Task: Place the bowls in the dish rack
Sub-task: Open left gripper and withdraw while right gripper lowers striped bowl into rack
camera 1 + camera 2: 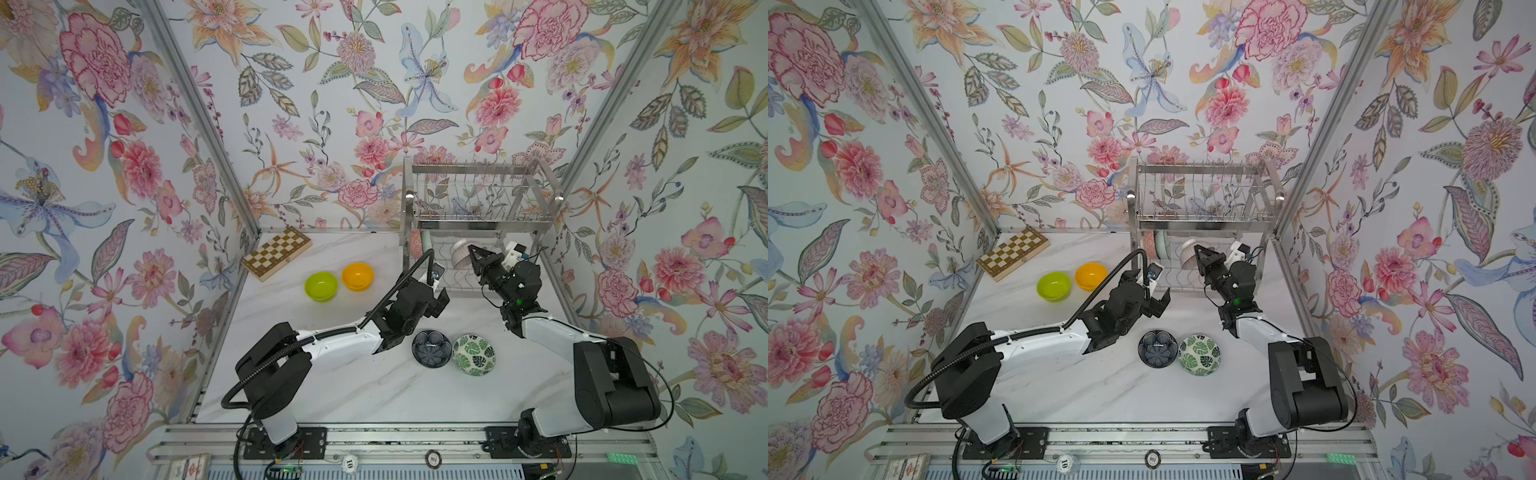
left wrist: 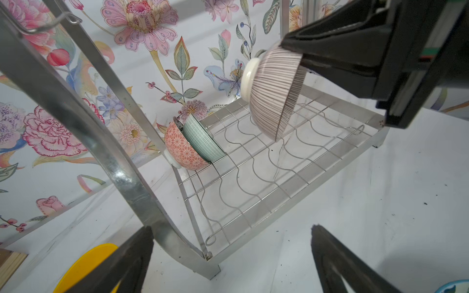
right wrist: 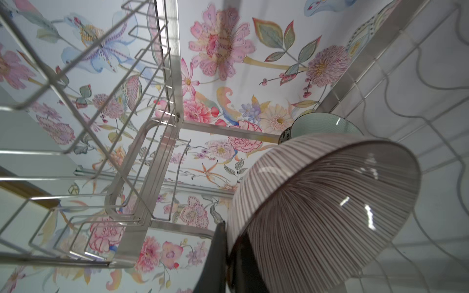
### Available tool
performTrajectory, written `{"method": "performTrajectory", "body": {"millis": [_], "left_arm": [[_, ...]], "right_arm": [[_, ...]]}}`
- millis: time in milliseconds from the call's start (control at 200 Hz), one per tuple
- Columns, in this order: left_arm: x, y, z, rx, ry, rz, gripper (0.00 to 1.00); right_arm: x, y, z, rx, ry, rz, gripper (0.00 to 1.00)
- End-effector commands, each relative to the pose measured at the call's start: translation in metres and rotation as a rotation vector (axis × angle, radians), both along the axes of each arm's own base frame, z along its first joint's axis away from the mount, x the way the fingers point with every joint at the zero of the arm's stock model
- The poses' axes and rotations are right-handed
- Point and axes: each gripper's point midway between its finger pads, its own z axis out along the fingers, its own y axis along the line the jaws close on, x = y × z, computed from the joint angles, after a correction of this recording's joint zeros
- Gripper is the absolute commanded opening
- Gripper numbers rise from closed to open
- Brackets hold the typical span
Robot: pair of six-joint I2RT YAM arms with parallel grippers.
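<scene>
The steel dish rack (image 1: pixel 478 226) (image 1: pixel 1204 226) stands at the back right. My right gripper (image 1: pixel 470 249) (image 1: pixel 1197 249) (image 3: pixel 229 253) is shut on the rim of a striped bowl (image 1: pixel 460 254) (image 2: pixel 274 91) (image 3: pixel 330 203), holding it tilted just above the lower wire shelf (image 2: pixel 253 162). A pink patterned bowl (image 2: pixel 181 149) and a mint bowl (image 2: pixel 203 142) lean on edge at that shelf's far end. My left gripper (image 1: pixel 428 286) (image 1: pixel 1148 286) (image 2: pixel 231 230) is open and holds nothing, in front of the rack's near corner. On the table sit lime green (image 1: pixel 321 286), orange (image 1: pixel 358 276), navy (image 1: pixel 431 348) and leaf-patterned (image 1: pixel 473 354) bowls.
A wooden chessboard (image 1: pixel 276 252) (image 1: pixel 1013 251) lies at the back left by the wall. The rack's flat bar leg (image 2: pixel 142 192) curves down close to my left gripper. The upper wire tier (image 3: pixel 76 101) hangs over the held bowl. Flowered walls close in three sides.
</scene>
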Motion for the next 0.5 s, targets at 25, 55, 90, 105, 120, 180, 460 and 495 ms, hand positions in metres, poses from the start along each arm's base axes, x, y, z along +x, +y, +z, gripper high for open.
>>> {"method": "performTrajectory", "body": {"millis": [25, 55, 90, 105, 120, 180, 460, 495], "left_arm": [[0.009, 0.011, -0.025, 0.188, 0.013, 0.028, 0.99], [0.013, 0.013, -0.027, 0.216, -0.006, 0.037, 0.99], [0.017, 0.016, -0.031, 0.237, -0.019, 0.046, 0.99], [0.019, 0.018, -0.033, 0.249, -0.022, 0.05, 0.99], [0.021, 0.019, -0.035, 0.259, -0.026, 0.054, 0.99], [0.028, 0.026, -0.038, 0.302, -0.053, 0.08, 0.99], [0.047, 0.054, -0.023, 0.345, -0.216, 0.173, 0.99], [0.049, 0.055, -0.023, 0.359, -0.237, 0.178, 0.99]], "right_arm": [[0.0, 0.022, 0.029, -0.153, -0.187, 0.141, 0.0], [0.002, 0.023, 0.027, -0.166, -0.196, 0.143, 0.0], [0.004, 0.024, 0.026, -0.185, -0.213, 0.151, 0.0], [0.005, 0.025, 0.026, -0.194, -0.218, 0.156, 0.0], [0.006, 0.026, 0.024, -0.2, -0.221, 0.16, 0.0], [0.01, 0.027, 0.021, -0.224, -0.239, 0.172, 0.0], [0.037, 0.023, -0.005, -0.254, -0.264, 0.207, 0.0], [0.042, 0.023, -0.01, -0.256, -0.26, 0.21, 0.0]]}}
